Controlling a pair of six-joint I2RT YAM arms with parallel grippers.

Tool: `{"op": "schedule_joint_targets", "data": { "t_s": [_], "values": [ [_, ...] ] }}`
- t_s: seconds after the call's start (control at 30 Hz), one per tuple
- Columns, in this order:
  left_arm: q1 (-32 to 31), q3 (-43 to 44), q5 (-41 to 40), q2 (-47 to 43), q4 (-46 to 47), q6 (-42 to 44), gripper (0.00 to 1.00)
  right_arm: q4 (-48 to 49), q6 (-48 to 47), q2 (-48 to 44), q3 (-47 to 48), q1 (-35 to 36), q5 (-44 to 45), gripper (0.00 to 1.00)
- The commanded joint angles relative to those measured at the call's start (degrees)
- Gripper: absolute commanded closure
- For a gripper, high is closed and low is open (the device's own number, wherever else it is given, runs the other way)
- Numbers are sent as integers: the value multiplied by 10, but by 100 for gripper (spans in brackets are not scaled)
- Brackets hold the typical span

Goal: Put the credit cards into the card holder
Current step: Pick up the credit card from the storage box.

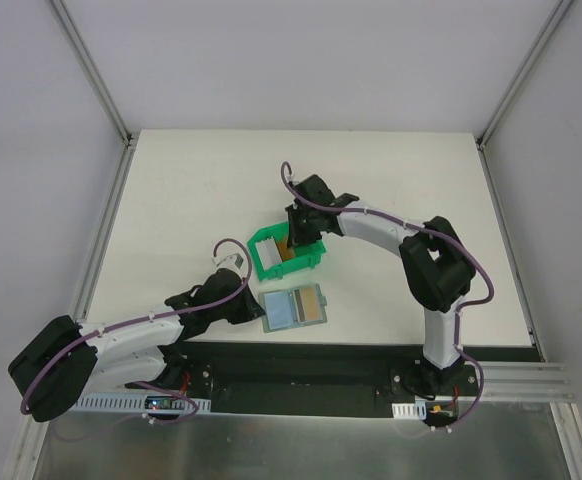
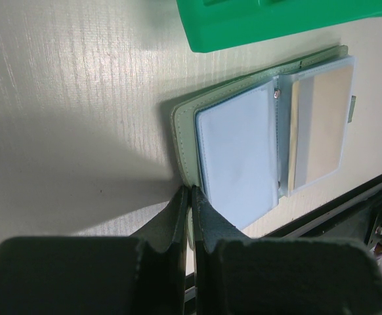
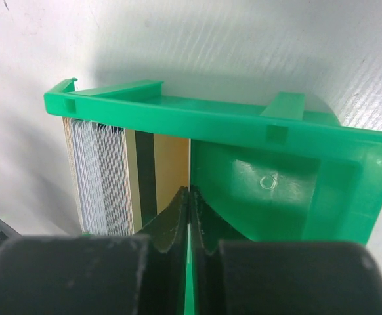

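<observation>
Green bin (image 1: 311, 263) holds your credit cards (image 3: 102, 177) upright. Card holder (image 1: 281, 312) open at bin's six o'clock: one tan card (image 1: 312, 304) in three-o'clock pocket, rest left to load. Right gripper (image 3: 190, 197) closed inside bin, grip unclear. Left gripper (image 2: 191, 197) closed, touching holder's left edge.

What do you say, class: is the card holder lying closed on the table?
No, the card holder lies spread open, inside facing up, with a tan card showing in one side.

We note: green bin (image 1: 289, 262) walls hem right gripper (image 3: 190, 194) against credit cards (image 3: 102, 177). Only narrow strip between bin and card holder (image 1: 295, 309). Left gripper (image 2: 190, 197) blocks holder's left edge. Far table (image 1: 221, 180) open.
</observation>
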Motion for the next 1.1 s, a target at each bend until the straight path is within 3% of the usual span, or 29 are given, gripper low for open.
{"op": "schedule_joint_targets", "data": {
  "t_s": [0.0, 0.4, 0.67, 0.83, 0.97, 1.07],
  "values": [
    [2, 3, -10, -5, -5, 4, 100, -35, -24, 10, 40, 4, 8, 99],
    [2, -3, -10, -10, -5, 1, 100, -58, -41, -84, 88, -13, 53, 100],
    [2, -5, -11, -13, -5, 2, 100, -73, -40, -163, 26, -9, 107, 99],
    [2, 1, -10, -5, -6, 3, 100, -66, -41, -223, -32, 25, 218, 100],
    [3, 2, -10, -1, -5, 3, 100, -61, -39, -273, -89, 104, 400, 100],
    [2, 3, -10, -1, -5, 2, 100, -64, -9, -298, -123, 139, 480, 100]
  ]
}}
